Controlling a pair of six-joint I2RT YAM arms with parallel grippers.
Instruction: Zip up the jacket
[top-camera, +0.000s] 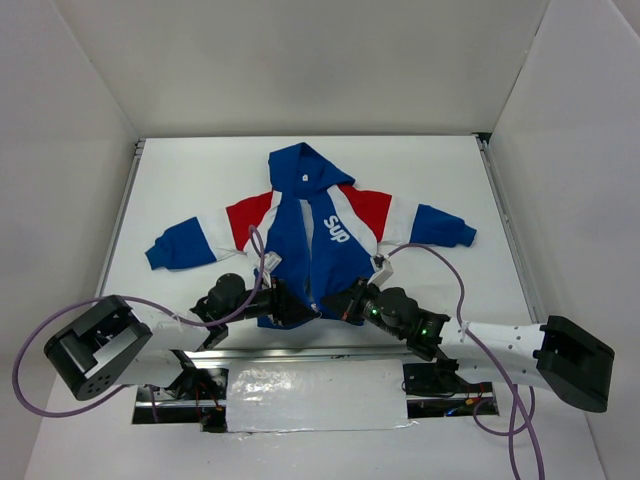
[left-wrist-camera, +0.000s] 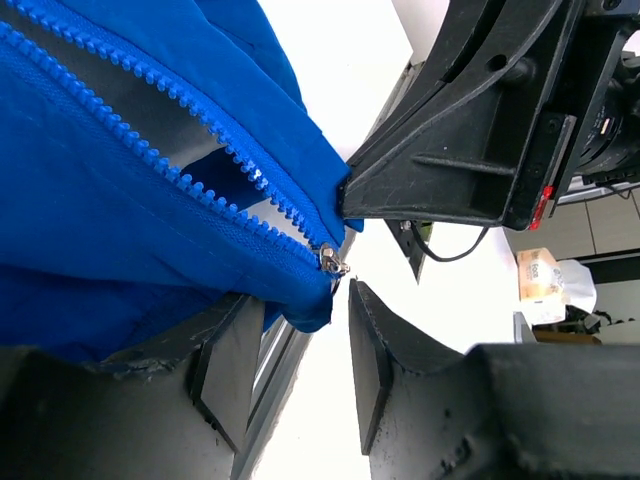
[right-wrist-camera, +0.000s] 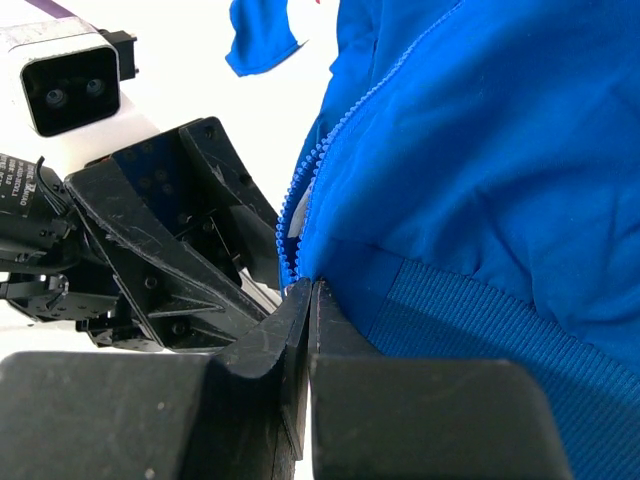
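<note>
The jacket (top-camera: 335, 235) lies flat on the white table, hood at the far side, blue front with white lettering, red and white sleeves spread out. Its front is open above the hem. In the left wrist view the small metal zipper slider (left-wrist-camera: 332, 262) sits at the bottom of the blue teeth. My left gripper (left-wrist-camera: 300, 295) stands open, and the hem corner (left-wrist-camera: 310, 305) hangs loose between its fingers. My right gripper (right-wrist-camera: 312, 288) is shut on the jacket's bottom edge at the foot of the zipper (right-wrist-camera: 300, 190). Both grippers meet at the hem (top-camera: 312, 305).
A metal rail (left-wrist-camera: 270, 370) runs along the table's near edge, just under the hem. A silver foil patch (top-camera: 315, 395) lies between the arm bases. Purple cables (top-camera: 455, 270) loop over both arms. White walls enclose the table on three sides.
</note>
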